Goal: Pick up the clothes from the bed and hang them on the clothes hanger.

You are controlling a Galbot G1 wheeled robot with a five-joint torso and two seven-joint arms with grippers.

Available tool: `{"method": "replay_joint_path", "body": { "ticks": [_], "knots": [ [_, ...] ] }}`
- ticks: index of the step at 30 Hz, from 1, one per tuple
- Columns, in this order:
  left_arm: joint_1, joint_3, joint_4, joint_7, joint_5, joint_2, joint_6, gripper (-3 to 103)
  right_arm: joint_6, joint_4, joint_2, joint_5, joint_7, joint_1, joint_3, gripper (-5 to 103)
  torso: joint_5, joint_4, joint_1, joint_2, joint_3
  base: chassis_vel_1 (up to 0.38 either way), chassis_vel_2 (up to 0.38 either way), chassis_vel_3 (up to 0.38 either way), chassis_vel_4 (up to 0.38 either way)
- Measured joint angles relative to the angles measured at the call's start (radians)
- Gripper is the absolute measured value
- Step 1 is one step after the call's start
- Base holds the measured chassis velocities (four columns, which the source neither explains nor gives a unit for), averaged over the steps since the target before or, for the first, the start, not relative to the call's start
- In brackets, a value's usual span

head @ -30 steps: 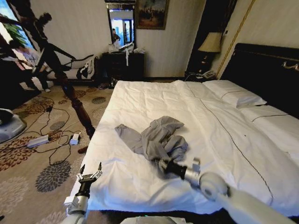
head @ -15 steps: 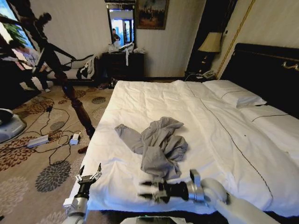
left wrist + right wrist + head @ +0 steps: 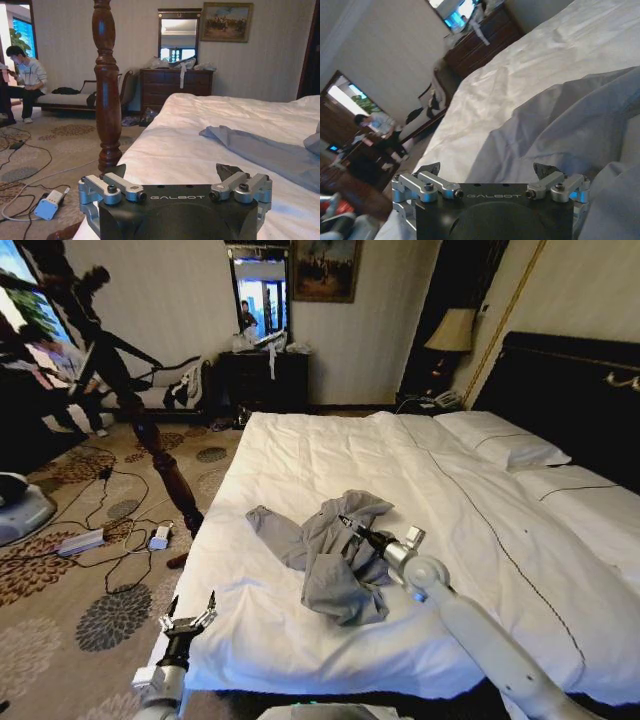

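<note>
The clothes, a grey-blue shirt, lie crumpled on the white bed, one sleeve stretched toward the left edge. My right gripper is low over the shirt's upper folds, fingers open. In the right wrist view the open gripper has shirt fabric directly ahead and nothing between the fingers. My left gripper is open and nearly level beside the bed's near left corner; the left wrist view puts the left gripper facing the sleeve. The clothes hanger is out of view.
A dark turned bedpost leans off the bed's left side, with cables and a power adapter on the patterned carpet. Pillows and a black headboard are at the far right. A dresser with mirror stands against the back wall.
The right arm swung from the bed's near edge forward onto the shirt's upper part. The shirt's lower part had been dragged toward the near edge and now lies spread. The left arm stayed put.
</note>
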Motion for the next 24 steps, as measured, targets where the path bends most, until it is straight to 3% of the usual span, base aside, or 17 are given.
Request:
{"method": "replay_joint_path", "body": {
  "ticks": [17,24],
  "knots": [
    [-0.008,0.011,0.008,-0.002,0.024,-0.027,-0.003,100,-0.060,-0.111,0.032,-0.081,0.066,0.034,-0.012,100,-0.0001,0.0000,0.000,0.000,0.000,0.000,0.000,0.000,0.000],
    [-0.014,0.019,0.018,-0.002,0.039,-0.042,-0.006,100,-0.055,-0.124,0.054,-0.104,0.044,0.033,-0.015,101,-0.0001,0.0001,0.000,0.000,0.000,0.000,0.000,0.000,0.000]
  ]
}}
